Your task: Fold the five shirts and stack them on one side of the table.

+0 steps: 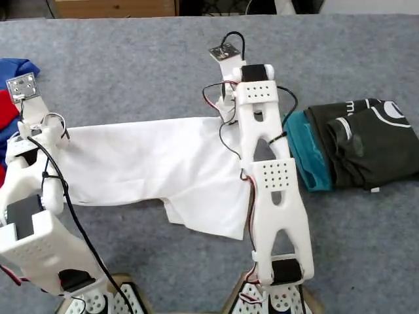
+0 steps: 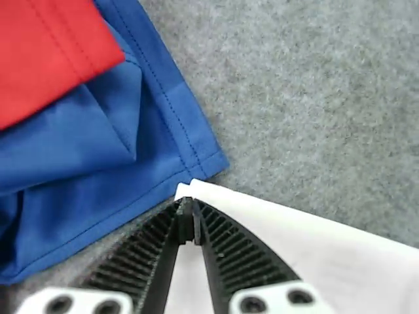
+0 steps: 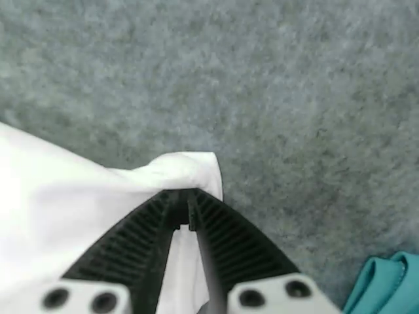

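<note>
Left wrist view: I find the left claw [image 2: 186, 217] clenched on a corner of the white cloth shirt [image 2: 308, 252], which lies on the grey felt counter [image 2: 314, 98]. Just beside that corner is the rumpled blue cloth shirt [image 2: 98, 163], with the red cloth shirt [image 2: 46, 52] partly over it.
Right wrist view: The right claw [image 3: 183, 212] is likewise clenched, on a bunched corner of the white shirt. An edge of the teal folded shirt [image 3: 386, 284] sits near.
High view: The white shirt is spread sideways between the two arms, each at one end of its far edge. The teal shirt lies beside the right arm, with the dark folded shirt with pale print [image 1: 370, 140] lapping over it.
Step in hand: I judge this to be the white shirt's fold. Both grips are taken, two shirts are done and the blue and red ones are waiting.
Next move: In my judgement both claws must pull the far edge taut to the left, lay it down about where it is and let go. The left corner needs to keep off the blue shirt.
View differences: The wrist views give me the jaw closure and the closeness of the blue hem. The high view gives me the whole lie of the white shirt and the place of the stack.
</note>
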